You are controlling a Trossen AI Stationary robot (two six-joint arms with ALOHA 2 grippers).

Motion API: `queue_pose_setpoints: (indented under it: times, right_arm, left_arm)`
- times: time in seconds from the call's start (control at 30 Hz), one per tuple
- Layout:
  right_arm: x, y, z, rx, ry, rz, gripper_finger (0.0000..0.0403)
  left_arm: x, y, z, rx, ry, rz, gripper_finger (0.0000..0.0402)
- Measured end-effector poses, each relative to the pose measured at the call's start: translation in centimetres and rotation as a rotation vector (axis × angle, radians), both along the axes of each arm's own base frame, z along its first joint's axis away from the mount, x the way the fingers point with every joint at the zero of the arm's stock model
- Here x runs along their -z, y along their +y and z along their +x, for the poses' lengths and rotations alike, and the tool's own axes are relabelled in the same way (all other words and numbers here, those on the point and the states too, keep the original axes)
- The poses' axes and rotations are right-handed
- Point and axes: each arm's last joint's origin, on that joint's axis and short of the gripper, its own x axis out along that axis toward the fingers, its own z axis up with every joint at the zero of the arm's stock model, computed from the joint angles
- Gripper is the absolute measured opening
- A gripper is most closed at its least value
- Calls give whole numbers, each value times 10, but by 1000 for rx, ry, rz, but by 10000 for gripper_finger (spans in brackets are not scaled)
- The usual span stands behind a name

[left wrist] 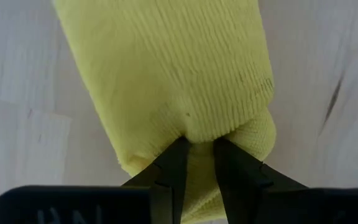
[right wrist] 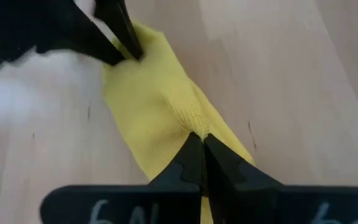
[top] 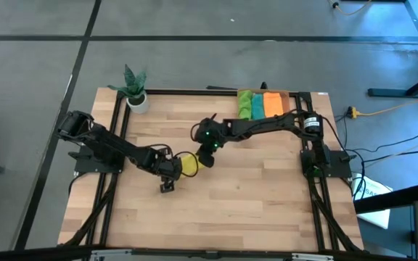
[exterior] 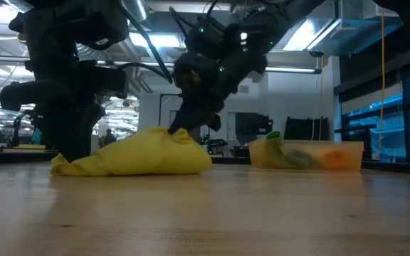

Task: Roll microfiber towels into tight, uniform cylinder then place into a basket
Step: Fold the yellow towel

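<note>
The yellow towel (top: 189, 164) lies near the middle of the wooden bench (top: 252, 203), folded into a short, flattish strip between the two arms. From above it shows only as a small yellow patch, half covered by both arms. The low view gives its outline: a lumpy mound, higher toward the right arm's end and tapering to a flat corner (exterior: 61, 168) at the other. The left wrist view shows its ribbed weave and a rounded fold edge, with a pinch of cloth puckered between the left pincer (left wrist: 197, 149), whose fingers stand narrow on that fold. The right wrist view shows the strip lengthways; the right pincer (right wrist: 199, 142) is pressed almost together on a ridge of cloth at its near end, with the left pincer's dark fingers (right wrist: 120, 28) gripping the far end.

The basket (top: 296, 96) sits at the bench's far right corner. From above, a green towel (top: 244, 105), a teal towel (top: 257, 106) and an orange towel (top: 273, 104) lie side by side in it; the low view shows them as blurred colour through the translucent wall, with part of the green one sticking up above the rim. A potted plant (top: 134, 88) stands at the far left corner.
</note>
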Motion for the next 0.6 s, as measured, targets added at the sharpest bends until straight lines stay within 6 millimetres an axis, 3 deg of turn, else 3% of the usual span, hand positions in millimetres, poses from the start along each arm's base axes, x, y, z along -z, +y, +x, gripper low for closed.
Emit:
queue_pose_setpoints:
  times: [0.6]
  right_arm:
    - [-32, 21, 11, -100, 9, -202, 6]
  left_arm:
    - [0, 0, 1, 25, -1, 1, 78]
